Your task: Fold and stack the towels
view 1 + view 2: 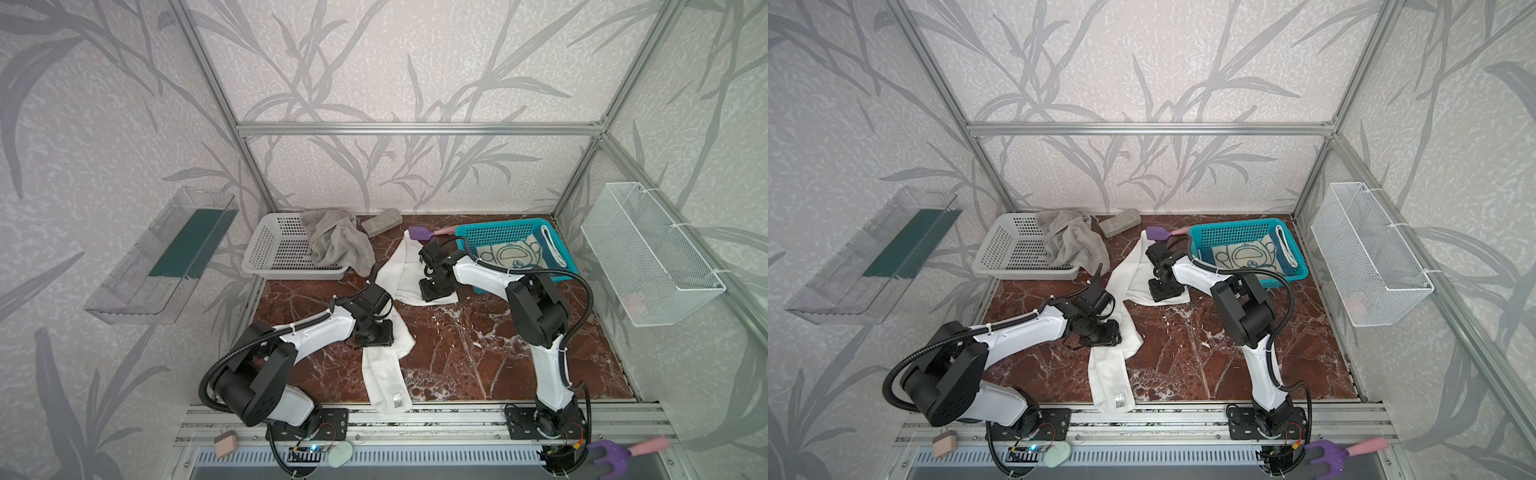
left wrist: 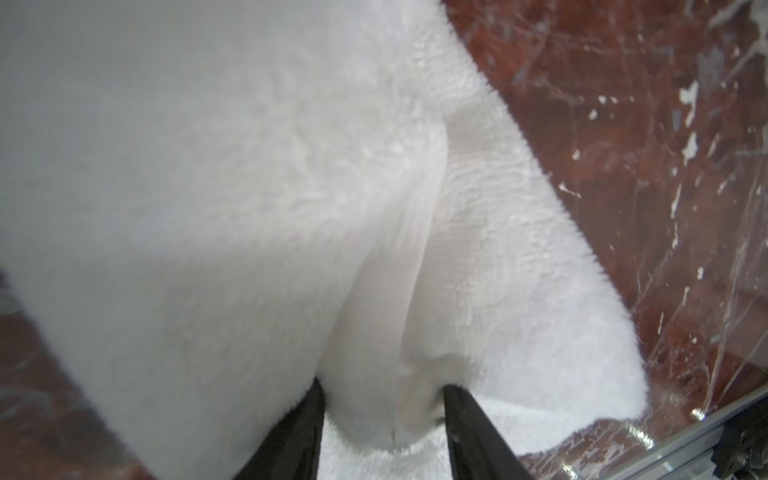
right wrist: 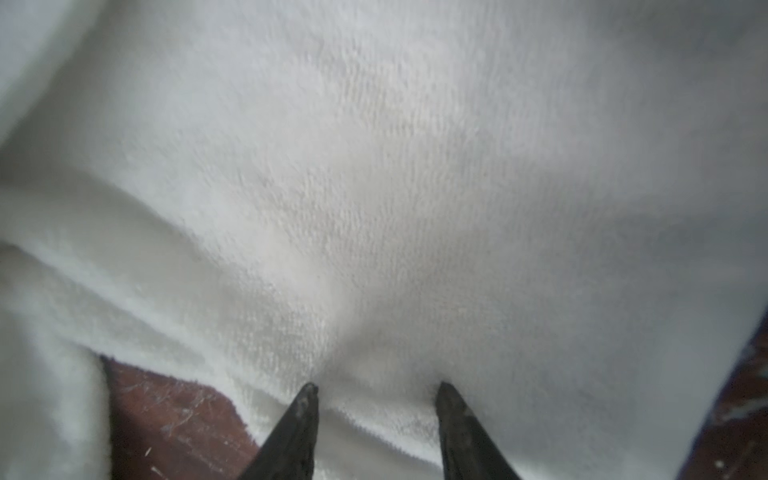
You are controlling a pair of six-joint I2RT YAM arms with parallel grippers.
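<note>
The long white towel (image 1: 386, 374) (image 1: 1113, 374) lies in a bent strip across the marble floor, from the front rail toward the back. My left gripper (image 1: 374, 334) (image 1: 1100, 334) is low over its middle. In the left wrist view a bunched fold of the white towel (image 2: 249, 208) fills the gap of the left gripper (image 2: 380, 386) and touches both fingers. My right gripper (image 1: 436, 291) (image 1: 1165, 291) rests on the towel's far end. Its tips (image 3: 376, 388) stand apart, pressed on flat cloth (image 3: 415, 208). The grey towel (image 1: 336, 241) hangs crumpled over the white basket. The cartoon towel (image 1: 511, 255) lies in the blue basket.
The white basket (image 1: 291, 272) stands back left and the blue basket (image 1: 498, 232) back right. A grey block (image 1: 381, 221) and a purple-headed tool (image 1: 419, 233) lie between them. A wire basket (image 1: 648, 253) hangs on the right wall, a clear shelf (image 1: 162, 257) on the left.
</note>
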